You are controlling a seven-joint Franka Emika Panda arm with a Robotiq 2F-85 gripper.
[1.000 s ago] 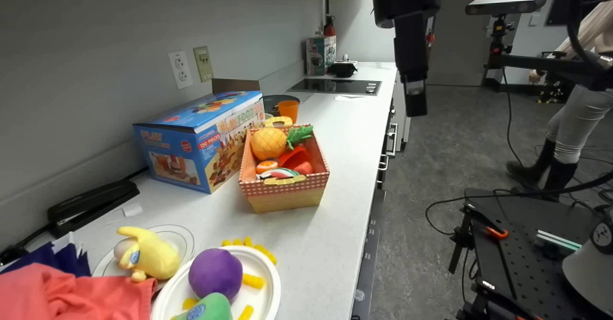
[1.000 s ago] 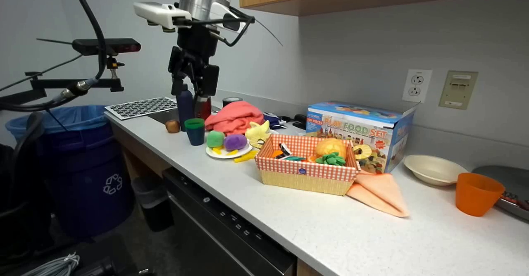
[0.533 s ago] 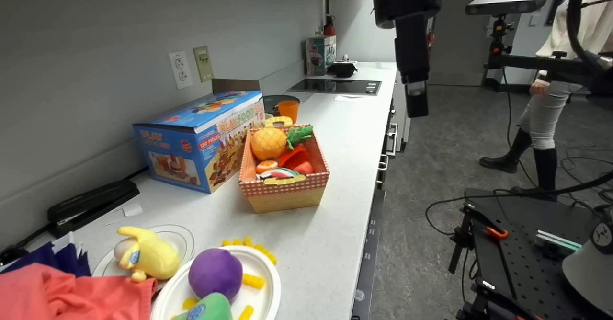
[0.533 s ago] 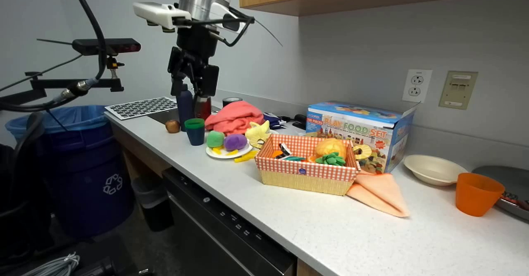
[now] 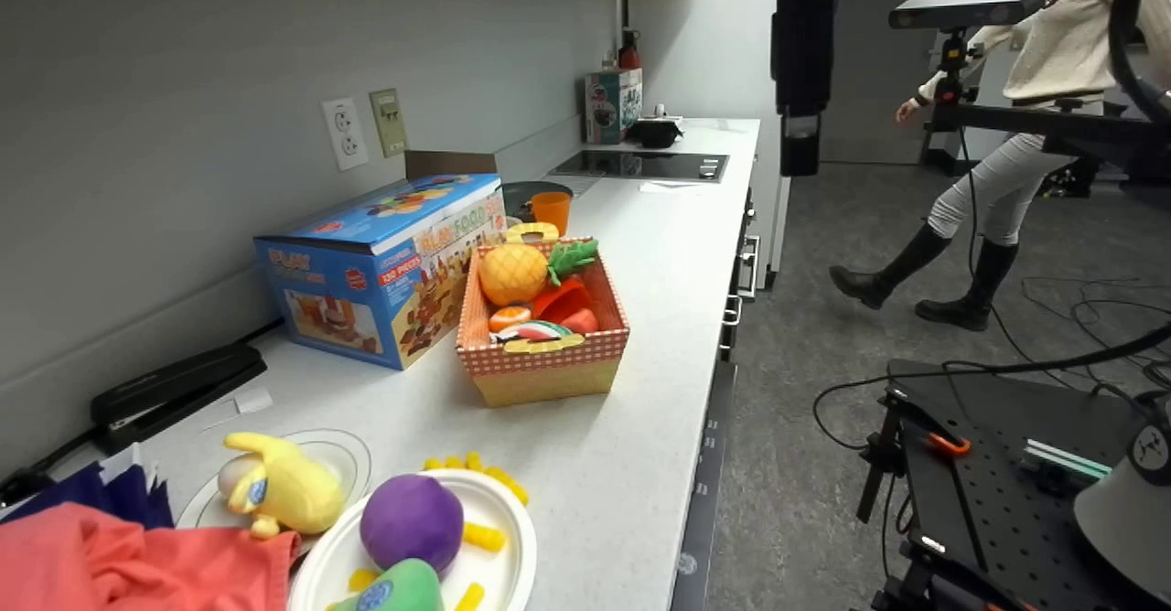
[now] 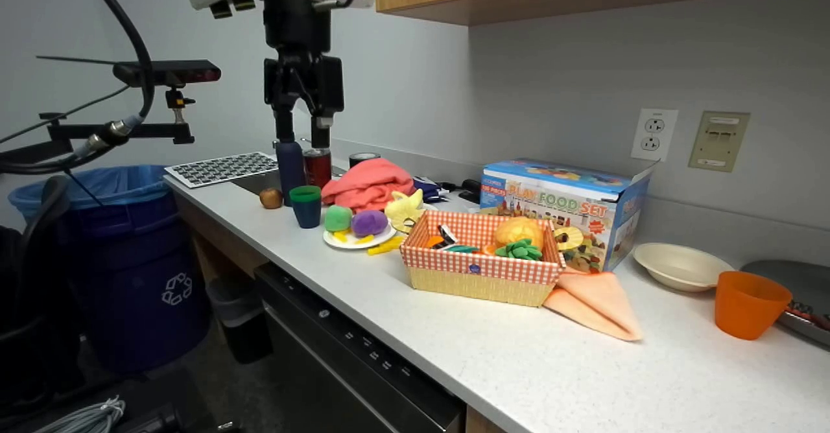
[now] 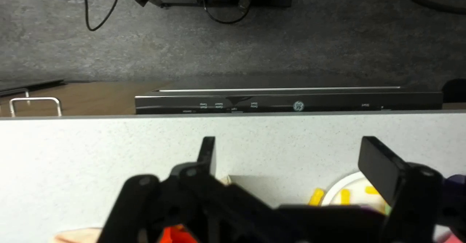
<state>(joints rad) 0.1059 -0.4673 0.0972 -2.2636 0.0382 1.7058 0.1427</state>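
Both jaws are hanging parted and empty above the tabletop (image 7: 109, 150), seemingly at a pre-reach stage; reaching the basket (image 6: 480, 284) or white plate (image 5: 501, 501) would be requiring descent.

A straw-coloured basket (image 6: 476, 284), red-and-white checked around its top, stands upright on the counter (image 6: 583, 381), holding a toy pineapple (image 5: 512, 274) and red toy pieces (image 5: 562, 297). Near it, a white plate (image 5: 523, 547) lies flat, bearing a round purple toy (image 5: 412, 519), a green toy (image 5: 407, 585) and yellow sticks (image 5: 483, 536).
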